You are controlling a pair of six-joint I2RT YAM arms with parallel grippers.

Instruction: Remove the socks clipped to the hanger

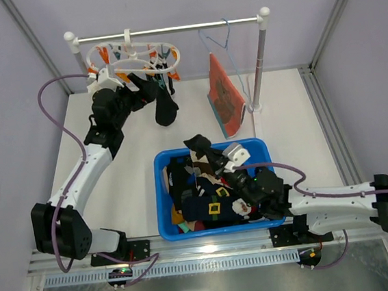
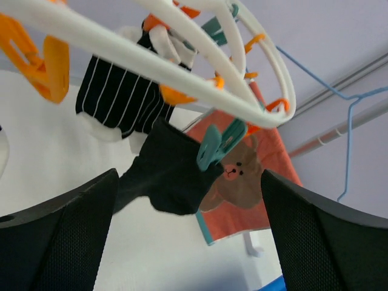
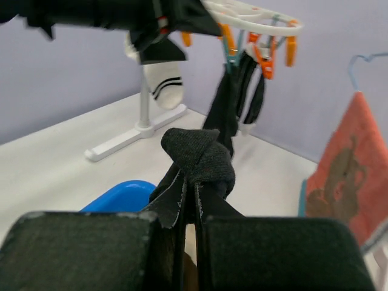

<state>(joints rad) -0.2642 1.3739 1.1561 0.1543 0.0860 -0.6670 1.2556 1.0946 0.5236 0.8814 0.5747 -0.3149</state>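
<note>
The white oval hanger [image 1: 132, 53] hangs by its hook from the rail, orange and teal pegs dangling. A black sock [image 2: 173, 177] hangs from a teal peg [image 2: 220, 145], beside a black striped sock [image 2: 121, 97] with white parts. My left gripper [image 2: 189, 218] is open just under the ring, and nothing lies between its fingers [image 2: 57, 236]. In the top view my left gripper [image 1: 148, 88] sits right beside the hanging black sock [image 1: 166, 108]. My right gripper [image 3: 195, 182] is shut on a bunched black sock [image 3: 200, 159], held over the blue basket [image 1: 162, 190].
The basket holds several dark socks. An orange bear-print cloth [image 1: 225, 102] and a pale-blue wire hanger [image 1: 223, 36] hang on the rail's right part. The rail's right post [image 1: 260, 60] stands on a white foot. A striped white sock [image 3: 165, 85] hangs at the far side.
</note>
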